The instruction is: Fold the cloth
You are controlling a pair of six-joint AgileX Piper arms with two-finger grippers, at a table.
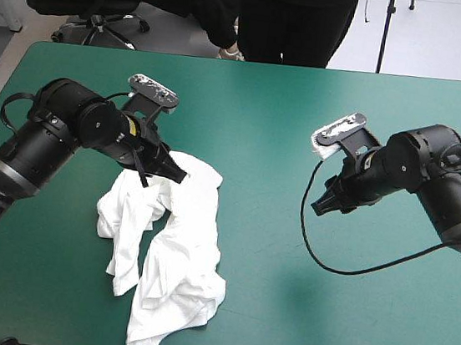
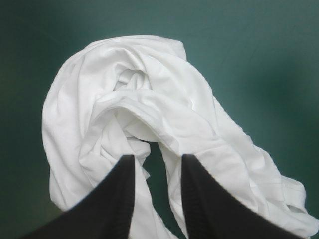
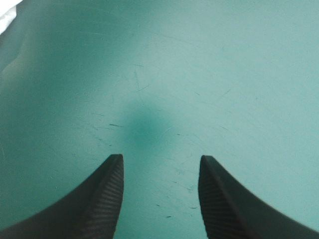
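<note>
The white T-shirt lies as a crumpled heap on the teal-green cover, left of the table's middle, stretching toward the near edge. My left gripper hovers at the heap's far end. In the left wrist view its black fingers stand apart at the gripper, with folds of the T-shirt ahead of and under them and nothing pinched. My right gripper hangs over bare cover to the right of the T-shirt. In its own view the gripper is open over the cover, and a white scrap of the T-shirt shows far off to one side.
The teal-green table is bare around the heap. The heap's near end reaches close to the table's near edge.
</note>
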